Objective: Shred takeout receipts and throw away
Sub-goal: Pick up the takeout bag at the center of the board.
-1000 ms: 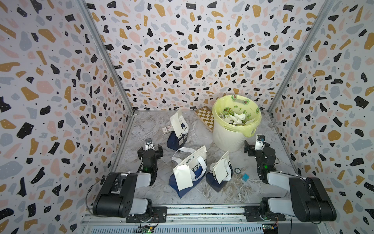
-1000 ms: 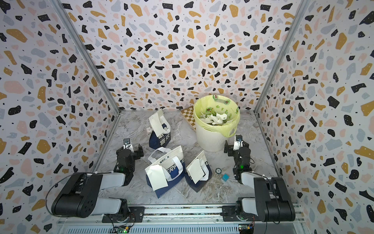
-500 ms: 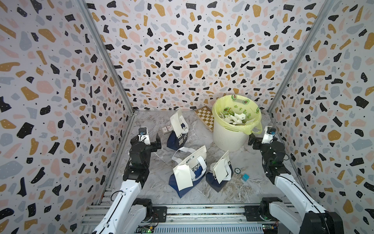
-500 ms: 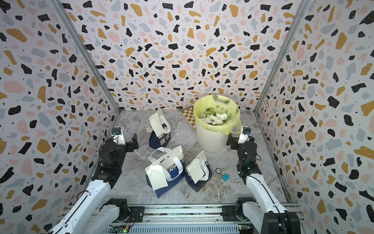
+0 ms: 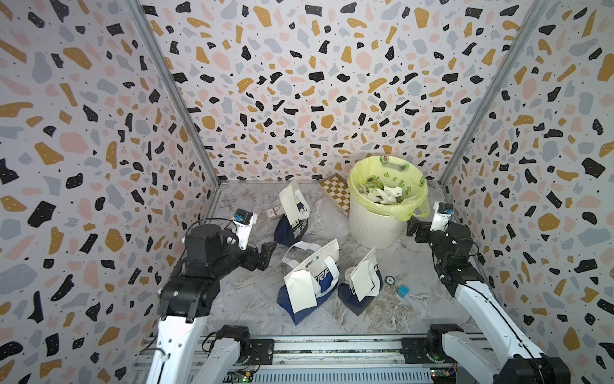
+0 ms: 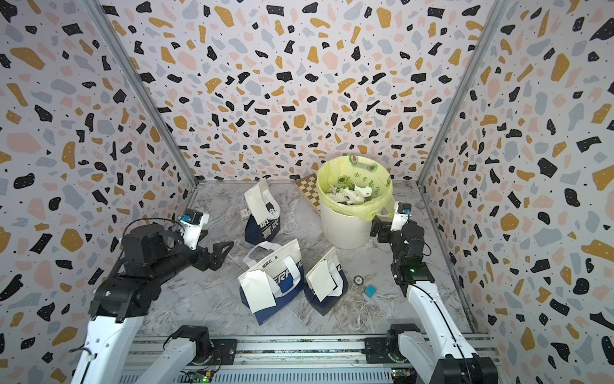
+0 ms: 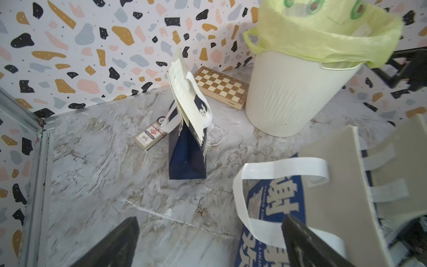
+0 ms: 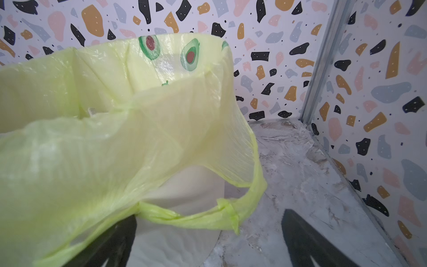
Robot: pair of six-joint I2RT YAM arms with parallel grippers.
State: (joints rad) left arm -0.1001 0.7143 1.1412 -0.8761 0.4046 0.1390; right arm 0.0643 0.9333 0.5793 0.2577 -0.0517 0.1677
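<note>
Inside the bin (image 5: 372, 229), the receipt scraps (image 5: 388, 196) lie partly hidden.

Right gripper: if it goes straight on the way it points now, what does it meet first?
Most likely the loose yellow-green liner loop, hanging just ahead of the open right gripper. The wall of the white bin sits behind it. Depth is unclear.

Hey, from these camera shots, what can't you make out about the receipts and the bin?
Text on the receipts: too small in both top views.
Bottom of the bin: hidden under scraps and the liner in both top views.
Insides of the tote bags: hidden by their own walls in both top views.
Right wrist view: liner fills it, no receipt visible.
</note>
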